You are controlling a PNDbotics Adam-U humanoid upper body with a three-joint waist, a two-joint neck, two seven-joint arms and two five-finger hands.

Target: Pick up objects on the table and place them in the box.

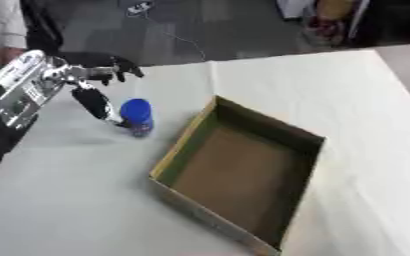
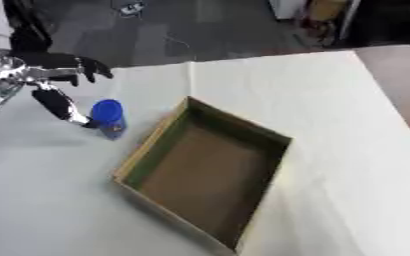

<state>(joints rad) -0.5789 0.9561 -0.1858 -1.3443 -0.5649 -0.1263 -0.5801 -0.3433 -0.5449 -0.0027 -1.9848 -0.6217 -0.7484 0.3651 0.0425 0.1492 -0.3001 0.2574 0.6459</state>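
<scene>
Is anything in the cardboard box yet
Empty: the box shows only bare brown floor; the blue-capped bottle stands outside it, beside the left hand.

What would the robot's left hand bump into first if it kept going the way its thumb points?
Probably the blue bottle. The left hand is open, its thumb angled down toward the bottle's side, close or maybe touching; depth is hard to judge. The cardboard box lies farther along.

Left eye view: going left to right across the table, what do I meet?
Left hand → blue bottle → box → bare tablecloth.
</scene>
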